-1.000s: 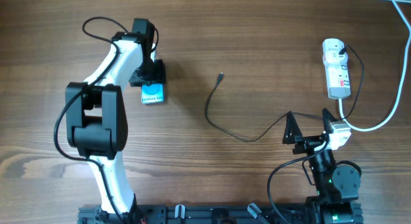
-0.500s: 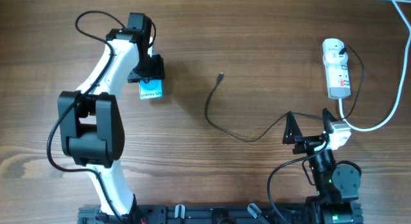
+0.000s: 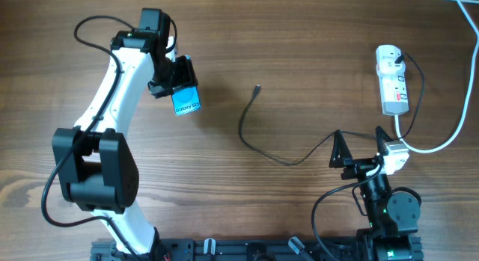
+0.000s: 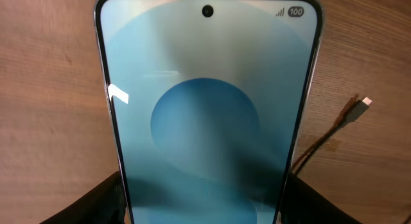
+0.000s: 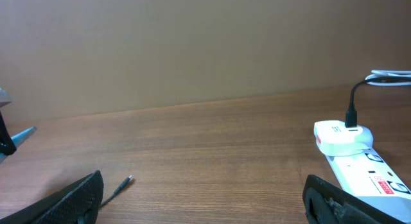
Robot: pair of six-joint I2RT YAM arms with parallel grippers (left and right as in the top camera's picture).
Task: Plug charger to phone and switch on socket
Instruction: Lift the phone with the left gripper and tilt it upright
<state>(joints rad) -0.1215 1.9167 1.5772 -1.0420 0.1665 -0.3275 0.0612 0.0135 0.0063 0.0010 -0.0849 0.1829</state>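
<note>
My left gripper is shut on the phone, a blue-screened phone with "Galaxy" text, and holds it above the table at the back left. In the left wrist view the phone fills the frame between my fingers. The charger cable lies in the middle, its connector tip pointing away; the tip also shows in the left wrist view and the right wrist view. The white socket lies at the right, also in the right wrist view. My right gripper is open and empty at the front right.
A thicker white cable runs from the socket's end toward the back right corner. A black plug sits in the socket. The arm bases stand at the front edge.
My left gripper has carried the phone up and slightly right, and turned it. The right arm has not moved.
</note>
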